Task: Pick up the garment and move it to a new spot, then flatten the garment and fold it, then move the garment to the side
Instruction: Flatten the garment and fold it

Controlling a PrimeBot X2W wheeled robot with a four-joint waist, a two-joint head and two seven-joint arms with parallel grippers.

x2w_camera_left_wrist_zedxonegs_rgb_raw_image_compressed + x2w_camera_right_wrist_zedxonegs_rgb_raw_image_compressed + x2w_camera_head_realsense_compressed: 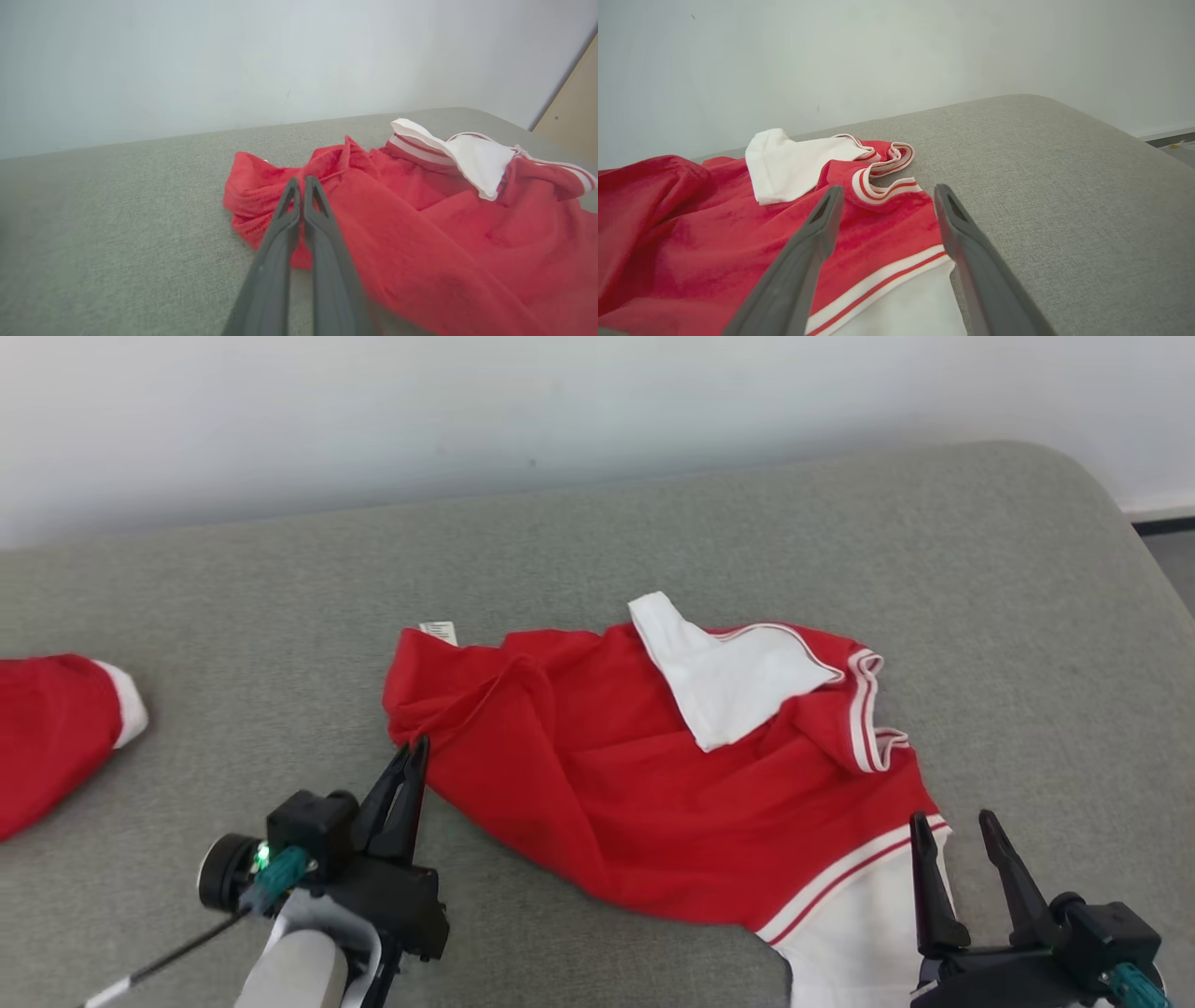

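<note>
A plain, sparsely furnished indoor room (home or lab, hard to tell): a grey woven-fabric-covered table with a rounded corner (pixel 653 541) stands against a bare white wall (pixel 560 401), with a dark skirting strip (pixel 1162 524) and grey floor (pixel 1178 569) beyond its right end.

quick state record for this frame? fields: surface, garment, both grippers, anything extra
surface: grey fabric-covered table
garment: red and white, rumpled, unfolded
left gripper: shut at garment's left edge; grip on cloth unclear
right gripper: open, at the striped hem, near right corner
extra: second red garment at far left
</note>
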